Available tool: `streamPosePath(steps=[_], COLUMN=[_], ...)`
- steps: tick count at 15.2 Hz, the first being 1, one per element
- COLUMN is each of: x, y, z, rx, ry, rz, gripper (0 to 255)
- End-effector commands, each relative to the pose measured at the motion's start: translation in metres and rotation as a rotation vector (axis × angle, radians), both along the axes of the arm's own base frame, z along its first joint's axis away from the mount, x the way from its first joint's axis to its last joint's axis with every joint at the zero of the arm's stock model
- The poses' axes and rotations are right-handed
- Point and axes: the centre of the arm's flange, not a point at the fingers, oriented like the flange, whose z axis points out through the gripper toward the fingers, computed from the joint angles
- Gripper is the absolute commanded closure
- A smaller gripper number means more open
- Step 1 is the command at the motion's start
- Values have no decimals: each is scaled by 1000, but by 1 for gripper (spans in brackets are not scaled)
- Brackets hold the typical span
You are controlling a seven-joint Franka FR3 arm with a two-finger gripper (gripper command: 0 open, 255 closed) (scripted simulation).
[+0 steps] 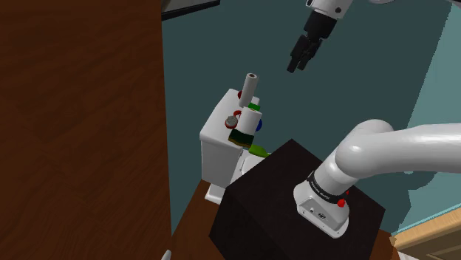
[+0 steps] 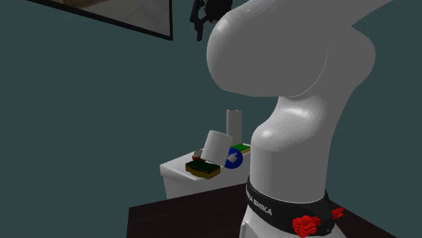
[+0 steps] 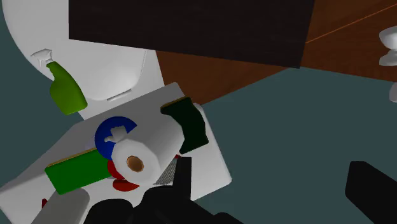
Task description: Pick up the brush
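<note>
Step in hand, as judged: approach, with no grasp yet made. Gripper (image 1: pixel 298 66) high above the toilet tank, well apart from everything on it; fingers spread wide with nothing between them.

Taken for the brush (image 3: pixel 186 124): a red piece with grey bristles, lying on the white tank lid (image 3: pixel 211 170), just beside a paper roll (image 3: pixel 143 153).

Next move, as judged: descend over the red brush, turn the wrist to set the fingers across its narrow width, then close.

Clearance: lid crowded. Roll seen tilted beside the brush in the second exterior view, so likely contact on that side. Blue item (image 3: pixel 111 130) and red pieces close behind the roll. Tall grey cylinder (image 1: pixel 249 86) upright on the lid, a hazard for the descending hand. Open room on the brush's outer side, past the lid's edge. Risk of pushing the brush off that edge. Black stand (image 1: pixel 281 192) near the tank; brown panel (image 1: pixel 81 111) at the shoulder view's left, well apart.
</note>
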Motion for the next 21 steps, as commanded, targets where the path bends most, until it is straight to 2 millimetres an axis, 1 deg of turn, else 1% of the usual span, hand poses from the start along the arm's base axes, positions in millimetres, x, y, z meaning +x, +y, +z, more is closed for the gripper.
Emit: streamPosePath(steps=[1,6,11,16,21], x=[0,43,85,126,166], y=[0,9,13,11,3], z=[0,-51,-103,-156,-210], rx=[0,-15,-31,-46,-62], ry=[0,25,50,75,100], rz=[0,-116,-231,-347,-463], gripper=[0,0,0,0,0])
